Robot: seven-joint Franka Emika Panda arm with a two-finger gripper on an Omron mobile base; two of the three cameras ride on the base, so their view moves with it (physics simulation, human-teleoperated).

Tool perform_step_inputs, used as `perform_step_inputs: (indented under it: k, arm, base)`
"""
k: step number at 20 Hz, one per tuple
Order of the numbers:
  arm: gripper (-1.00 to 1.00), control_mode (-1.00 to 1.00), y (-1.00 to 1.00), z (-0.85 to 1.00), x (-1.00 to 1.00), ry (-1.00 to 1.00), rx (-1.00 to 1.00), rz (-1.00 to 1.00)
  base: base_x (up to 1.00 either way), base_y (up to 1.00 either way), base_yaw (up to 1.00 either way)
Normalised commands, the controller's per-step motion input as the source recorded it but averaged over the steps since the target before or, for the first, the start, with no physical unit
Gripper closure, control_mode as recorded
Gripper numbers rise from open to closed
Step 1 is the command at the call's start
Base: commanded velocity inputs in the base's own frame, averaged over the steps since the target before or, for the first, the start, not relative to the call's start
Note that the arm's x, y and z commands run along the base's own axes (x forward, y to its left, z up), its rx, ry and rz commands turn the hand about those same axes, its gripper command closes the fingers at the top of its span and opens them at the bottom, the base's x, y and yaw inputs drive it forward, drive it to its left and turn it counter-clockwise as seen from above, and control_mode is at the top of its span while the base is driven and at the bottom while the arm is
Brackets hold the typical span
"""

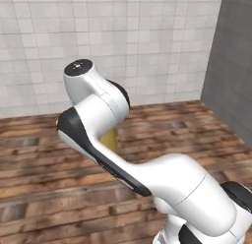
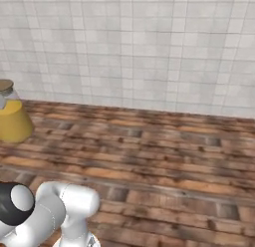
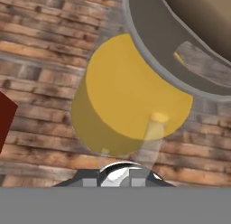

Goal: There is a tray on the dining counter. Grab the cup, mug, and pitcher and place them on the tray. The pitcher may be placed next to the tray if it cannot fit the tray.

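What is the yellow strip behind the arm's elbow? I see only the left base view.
Observer: It is the pitcher. The right base view shows its yellow body with a round tan top, at the left edge of the picture.
Operator: Is it close to the hand?
Observer: Yes. In the hand view it lies right in front of the camera. I cannot tell whether it is gripped.
Operator: Is anything else near it?
Observer: In the hand view a dark red shape shows at the left edge, over the wooden floor.
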Motion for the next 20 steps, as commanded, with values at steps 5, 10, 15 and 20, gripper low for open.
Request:
perform_step_inputs:
  k: [5,10,15,20]
  arm:
    - [1.0,1.0,0.0,0.0,0.0,0.0,0.0,0.0]
    - [1.0,1.0,0.0,0.0,0.0,0.0,0.0,0.0]
    - [1.0,1.0,0.0,0.0,0.0,0.0,0.0,0.0]
    - [1.0,1.0,0.0,0.0,0.0,0.0,0.0,0.0]
  base:
    - [1.0,-0.22,0.27]
    - [1.0,-0.15,0.56]
    - [1.0,-0.14,0.68]
    - [1.0,-0.24,0.67]
